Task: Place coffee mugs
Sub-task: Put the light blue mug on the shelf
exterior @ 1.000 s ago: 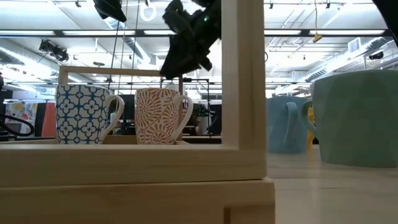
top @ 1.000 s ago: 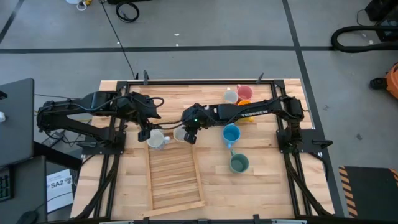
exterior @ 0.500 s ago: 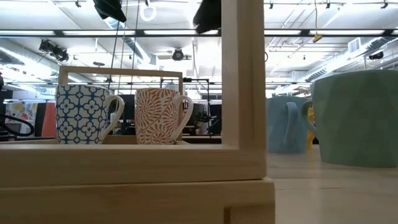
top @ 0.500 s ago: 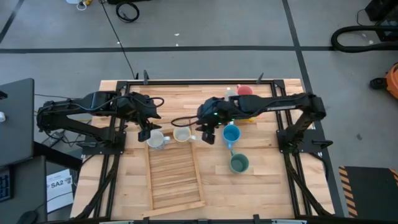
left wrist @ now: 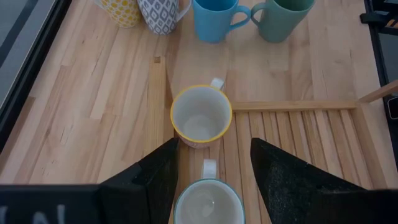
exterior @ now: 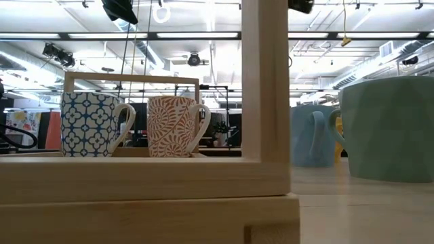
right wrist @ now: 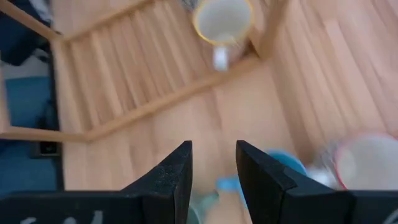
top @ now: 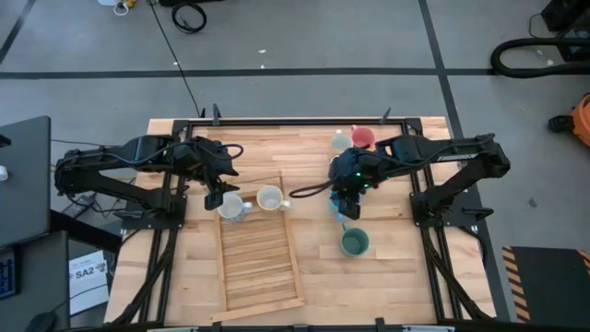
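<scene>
Two patterned mugs stand on their bases at the far end of the slatted wooden tray point(top: 258, 254): a blue-patterned one point(exterior: 91, 124) and a red-patterned one point(exterior: 175, 126) with a yellow rim point(left wrist: 200, 116). My left gripper point(left wrist: 213, 144) hovers open over the blue-patterned mug point(top: 230, 207), a finger on each side. My right gripper point(top: 343, 205) is open above the bright blue mug point(exterior: 312, 135). The teal-green mug point(top: 354, 243) stands nearer. A pink mug point(top: 362, 137) and a white one point(top: 340, 141) stand by the far edge.
A yellow-patterned mug point(left wrist: 121, 9) and a grey-patterned mug point(left wrist: 160, 12) stand beyond the tray, partly under my right arm in the high view. The tray's raised rim point(exterior: 264, 88) borders the mugs. Bare wood lies right of the tray, and the tray's near slats point(top: 263, 277) are bare.
My right gripper has drawn away from the red-patterned mug on the tray, swinging toward the table's right until it hangs over the blue mug, and has risen out of the low view. Both tray mugs have stayed put.
</scene>
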{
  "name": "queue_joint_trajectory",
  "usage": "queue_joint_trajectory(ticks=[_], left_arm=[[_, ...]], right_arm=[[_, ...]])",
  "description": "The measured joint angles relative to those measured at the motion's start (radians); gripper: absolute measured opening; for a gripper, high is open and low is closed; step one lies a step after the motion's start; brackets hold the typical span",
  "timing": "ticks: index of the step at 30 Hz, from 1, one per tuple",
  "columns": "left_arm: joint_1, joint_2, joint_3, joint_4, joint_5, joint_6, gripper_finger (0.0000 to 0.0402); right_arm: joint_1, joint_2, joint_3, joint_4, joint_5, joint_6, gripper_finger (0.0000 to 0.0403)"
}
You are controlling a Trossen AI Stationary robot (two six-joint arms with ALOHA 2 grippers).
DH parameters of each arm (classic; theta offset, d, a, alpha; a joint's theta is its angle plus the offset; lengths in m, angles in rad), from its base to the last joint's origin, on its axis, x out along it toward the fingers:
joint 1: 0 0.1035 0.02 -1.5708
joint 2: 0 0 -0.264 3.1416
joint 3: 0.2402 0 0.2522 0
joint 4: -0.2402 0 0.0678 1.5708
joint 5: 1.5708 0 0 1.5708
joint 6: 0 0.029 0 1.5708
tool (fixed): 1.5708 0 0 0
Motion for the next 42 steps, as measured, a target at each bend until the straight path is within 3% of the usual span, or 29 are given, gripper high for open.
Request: queue_joint_trajectory(ticks=[8,21,31,42], left_arm=[[0.000,0.000,0.000,0.000,0.000,0.000,0.0204],[0.000,0.000,0.000,0.001,0.000,0.000,0.0204],[0.000,0.000,0.000,0.001,0.000,0.000,0.0204],[0.000,0.000,0.000,0.002,0.000,0.000,0.0204]], right_arm=[[0.002,-0.006,-0.009,-0.250,0.083,0.142,0.0129],[-0.016,-0.030,-0.235,-0.266,0.180,0.561,0.0129],[-0.076,-0.028,-0.405,-0.091,0.175,0.592,0.0129],[-0.114,-0.028,-0.469,0.009,0.174,0.590,0.0129]])
